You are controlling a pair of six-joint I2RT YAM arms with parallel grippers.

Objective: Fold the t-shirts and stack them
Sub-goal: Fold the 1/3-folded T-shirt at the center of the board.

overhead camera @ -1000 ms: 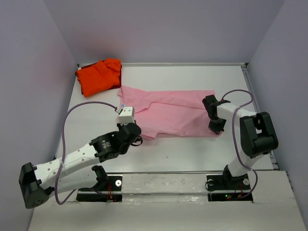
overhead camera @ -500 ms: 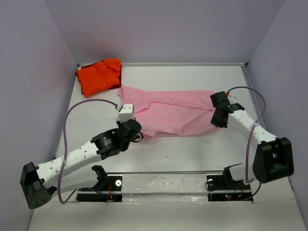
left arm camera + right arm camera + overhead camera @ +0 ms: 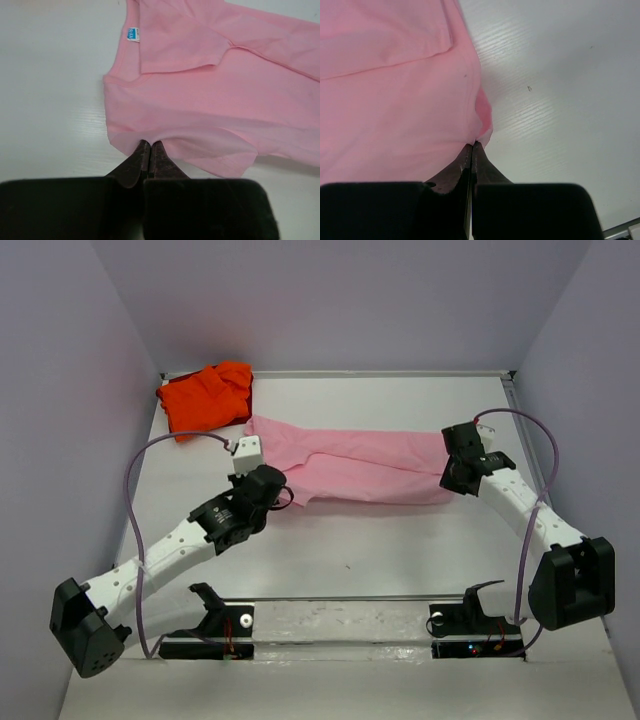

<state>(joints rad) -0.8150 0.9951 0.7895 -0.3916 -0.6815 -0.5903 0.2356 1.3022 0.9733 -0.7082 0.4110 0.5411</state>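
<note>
From overhead, the light pink short-sleeved cloth t-shirt (image 3: 350, 465) lies stretched sideways across the middle of the white table (image 3: 350, 560), reaching from centre-left to centre-right of the frame. The bright orange-red t-shirt (image 3: 205, 397) sits crumpled in the upper left, just beside the pink one's far-left corner; I cannot tell whether they touch. The left gripper (image 3: 150, 146) has its jaws pressed together on the pink shirt's lower edge. Its own camera shows the hem puckering where it is pinched, with the round neck and a small white neck label (image 3: 131, 35) above it in the upper left of that frame. The right gripper (image 3: 472, 145) is likewise clamped tight on a little bunch of pink fabric at the shirt's other end, with bare table to its right in its wrist view. To me this looks like the first lengthwise fold of the pink shirt, with both arms holding its lower edge, one at each end. The next move likely calls for both ends to travel evenly over the body toward the upper edge, the cloth kept lightly taut between them, and both then released so the edges line up. The orange-red shirt looks untouched and not yet folded.
</note>
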